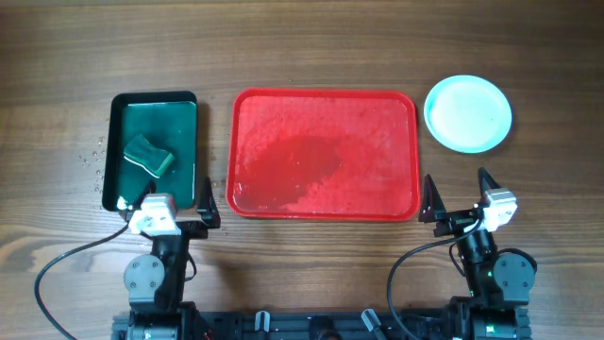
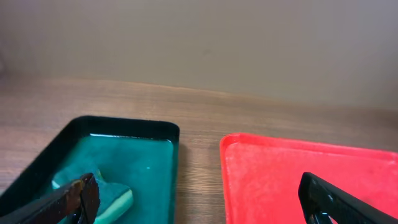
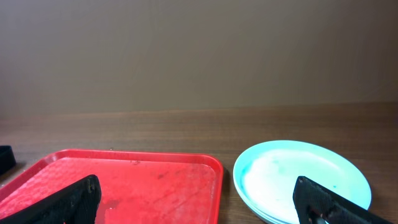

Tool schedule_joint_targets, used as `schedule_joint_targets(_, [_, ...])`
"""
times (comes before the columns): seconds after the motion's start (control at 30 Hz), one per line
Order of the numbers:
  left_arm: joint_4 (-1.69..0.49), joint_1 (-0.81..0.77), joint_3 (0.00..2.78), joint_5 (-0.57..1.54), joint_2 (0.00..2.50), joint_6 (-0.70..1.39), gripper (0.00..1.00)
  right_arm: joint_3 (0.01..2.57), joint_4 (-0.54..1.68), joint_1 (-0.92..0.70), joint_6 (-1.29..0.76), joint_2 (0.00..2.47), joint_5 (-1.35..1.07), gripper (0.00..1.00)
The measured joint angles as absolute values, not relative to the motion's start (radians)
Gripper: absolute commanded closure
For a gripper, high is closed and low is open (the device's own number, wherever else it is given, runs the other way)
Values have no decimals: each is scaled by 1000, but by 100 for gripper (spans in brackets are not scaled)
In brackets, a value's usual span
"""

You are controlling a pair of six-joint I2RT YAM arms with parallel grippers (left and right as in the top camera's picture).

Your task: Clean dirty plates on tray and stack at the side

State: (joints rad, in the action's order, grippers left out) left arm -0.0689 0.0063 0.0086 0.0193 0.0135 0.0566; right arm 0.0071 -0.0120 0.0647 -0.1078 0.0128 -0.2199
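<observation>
The red tray (image 1: 406, 151) lies mid-table with nothing on it but a wet sheen; it also shows in the left wrist view (image 2: 298, 174) and the right wrist view (image 3: 143, 180). The plates (image 1: 468, 113) sit stacked on the table right of the tray, pale aqua rim on top, faint teal marks inside; they also show in the right wrist view (image 3: 292, 177). My left gripper (image 1: 176, 203) is open and empty at the near edge between the green tray and the red tray. My right gripper (image 1: 461, 194) is open and empty, near of the tray's right corner and the plates.
A dark green tray (image 1: 118, 113) with black rim lies left of the red tray and holds a green sponge (image 1: 149, 155), also seen in the left wrist view (image 2: 115, 196). Small water drops (image 1: 94, 156) dot the wood to its left.
</observation>
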Motion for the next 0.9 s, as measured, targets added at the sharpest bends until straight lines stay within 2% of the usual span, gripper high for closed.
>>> schedule_joint_targets(0.37, [-69, 6, 9, 20, 14, -45, 0, 7, -12, 65, -107, 13, -220, 0])
schedule_joint_targets(0.9, [-69, 6, 9, 20, 14, -52, 0, 7, -12, 65, -108, 13, -220, 0])
